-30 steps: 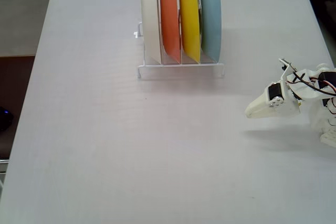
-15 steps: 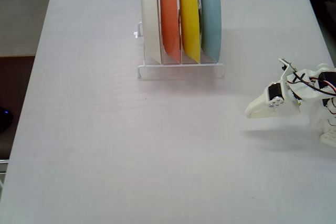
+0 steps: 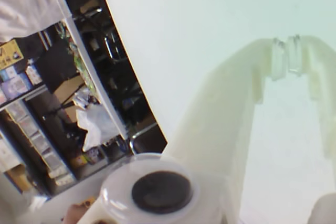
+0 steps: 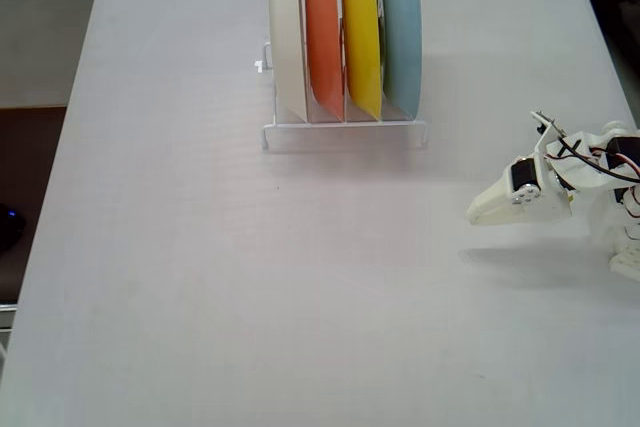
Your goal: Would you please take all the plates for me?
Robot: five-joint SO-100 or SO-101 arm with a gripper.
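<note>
1. The two fingertips of the gripper [image 3: 286,59] meet in the wrist view; the fingers are closed together and nothing is between them.
2. Under the fingertips there is only the bare white table [image 4: 200,277]. In the same wrist view a dark room with shelves [image 3: 37,103] shows past the table edge, on the left.
3. In the fixed view the gripper [image 4: 472,215] is at the right side of the table, with its tip pointing to the left. It holds nothing, and a soft shadow lies on the table just below it.
4. Behind the gripper the white arm [image 4: 590,172] goes out of the picture at the right edge. Thin red and black wires run over it.
5. The plates are well apart from the gripper, at the far side of the table, a little right of the middle.
6. They stand upright on their edges, side by side in a white wire rack [image 4: 345,129].
7. From left to right in the fixed view they are the cream-white plate [image 4: 288,37], the orange plate [image 4: 323,35], the yellow plate [image 4: 360,35] and the light blue plate [image 4: 402,35].
8. Each plate sits in its own slot, close to the next one.
</note>
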